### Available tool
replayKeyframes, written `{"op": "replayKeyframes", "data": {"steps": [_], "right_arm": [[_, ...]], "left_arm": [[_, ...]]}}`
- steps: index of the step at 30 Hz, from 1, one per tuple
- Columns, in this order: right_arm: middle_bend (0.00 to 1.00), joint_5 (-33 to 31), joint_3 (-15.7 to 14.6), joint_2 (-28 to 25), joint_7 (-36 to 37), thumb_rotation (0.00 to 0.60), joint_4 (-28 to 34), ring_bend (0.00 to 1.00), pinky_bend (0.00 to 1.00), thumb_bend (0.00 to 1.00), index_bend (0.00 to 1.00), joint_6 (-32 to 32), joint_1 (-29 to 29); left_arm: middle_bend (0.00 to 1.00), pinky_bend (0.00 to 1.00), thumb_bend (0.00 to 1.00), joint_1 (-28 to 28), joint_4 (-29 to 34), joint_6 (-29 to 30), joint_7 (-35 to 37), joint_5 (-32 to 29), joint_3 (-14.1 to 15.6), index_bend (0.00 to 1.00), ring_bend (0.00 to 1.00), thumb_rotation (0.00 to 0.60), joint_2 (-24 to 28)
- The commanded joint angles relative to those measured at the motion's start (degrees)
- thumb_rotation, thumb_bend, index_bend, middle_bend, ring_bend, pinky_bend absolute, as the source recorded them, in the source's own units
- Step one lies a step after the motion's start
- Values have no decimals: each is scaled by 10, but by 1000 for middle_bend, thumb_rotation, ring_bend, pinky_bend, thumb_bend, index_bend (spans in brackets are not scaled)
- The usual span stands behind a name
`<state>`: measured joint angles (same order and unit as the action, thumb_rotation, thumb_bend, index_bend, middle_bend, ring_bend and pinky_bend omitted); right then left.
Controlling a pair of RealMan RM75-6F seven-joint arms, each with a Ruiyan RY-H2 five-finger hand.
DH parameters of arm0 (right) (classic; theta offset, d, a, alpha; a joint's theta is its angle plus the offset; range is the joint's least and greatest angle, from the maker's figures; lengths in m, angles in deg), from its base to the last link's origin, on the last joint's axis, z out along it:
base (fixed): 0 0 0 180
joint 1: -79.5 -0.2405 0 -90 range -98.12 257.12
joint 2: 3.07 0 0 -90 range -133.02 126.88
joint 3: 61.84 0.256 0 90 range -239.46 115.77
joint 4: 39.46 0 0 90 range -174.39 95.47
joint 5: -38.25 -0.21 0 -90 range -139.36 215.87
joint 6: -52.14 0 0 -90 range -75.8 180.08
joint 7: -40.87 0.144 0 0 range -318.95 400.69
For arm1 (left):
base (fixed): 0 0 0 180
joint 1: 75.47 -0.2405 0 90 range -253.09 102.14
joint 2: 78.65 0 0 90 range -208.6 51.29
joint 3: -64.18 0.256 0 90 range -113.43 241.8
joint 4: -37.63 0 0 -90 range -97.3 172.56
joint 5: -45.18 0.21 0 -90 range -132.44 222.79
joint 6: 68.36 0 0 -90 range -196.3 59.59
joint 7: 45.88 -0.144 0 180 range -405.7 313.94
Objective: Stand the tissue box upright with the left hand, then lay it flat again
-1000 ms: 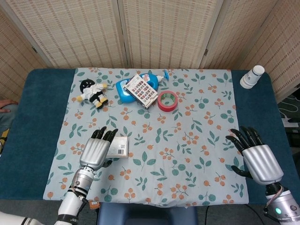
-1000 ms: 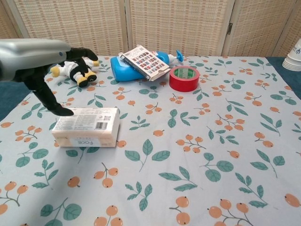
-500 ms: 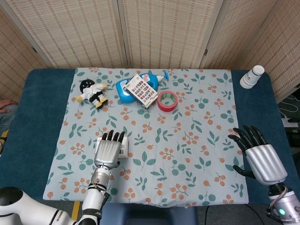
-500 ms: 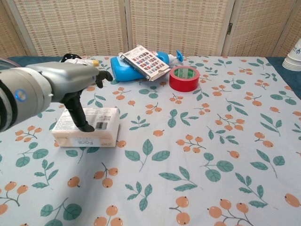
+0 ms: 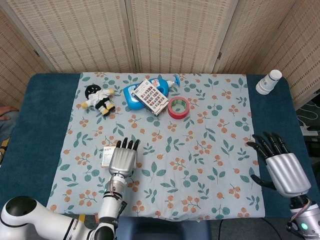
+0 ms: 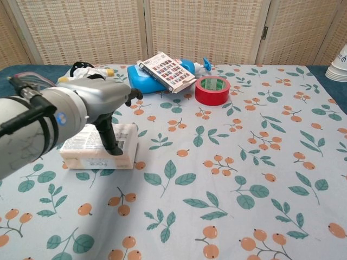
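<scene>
The tissue box (image 6: 92,150) lies flat on the floral cloth at the left, and only its left end (image 5: 106,156) shows in the head view. My left hand (image 5: 123,159) hovers over the box with its fingers stretched forward. In the chest view the left hand (image 6: 97,97) hangs above the box, and its thumb (image 6: 111,140) points down onto the right part of the box top. It grips nothing. My right hand (image 5: 281,169) is over the blue table edge at the far right, fingers spread and empty.
At the back of the cloth lie a plush doll (image 5: 99,98), a blue bottle (image 5: 134,95) with a printed booklet (image 5: 151,96) on it, and a red tape roll (image 5: 178,107). Stacked paper cups (image 5: 269,81) stand at the back right corner.
My left hand has slid rightward from the box's left side to above its right part, its thumb now down on the top. The box has not moved. The right hand drifted slightly to the right.
</scene>
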<state>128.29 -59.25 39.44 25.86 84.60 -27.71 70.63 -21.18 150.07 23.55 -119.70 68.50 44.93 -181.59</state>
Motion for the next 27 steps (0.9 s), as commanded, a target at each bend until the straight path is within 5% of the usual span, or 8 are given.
{"op": "replayKeyframes", "data": {"steps": [1, 27], "right_arm": [[108, 1, 1, -2, 4, 600, -1, 0, 66, 114, 204, 0, 0], [108, -3, 5, -5, 8, 600, -4, 0, 66, 115, 203, -2, 5]], "left_arm": [[99, 124, 177, 13, -22, -14, -3, -21, -9, 21, 0, 600, -10], [124, 127, 179, 46, -101, -46, 0, -85, -16, 31, 0, 600, -13]]}}
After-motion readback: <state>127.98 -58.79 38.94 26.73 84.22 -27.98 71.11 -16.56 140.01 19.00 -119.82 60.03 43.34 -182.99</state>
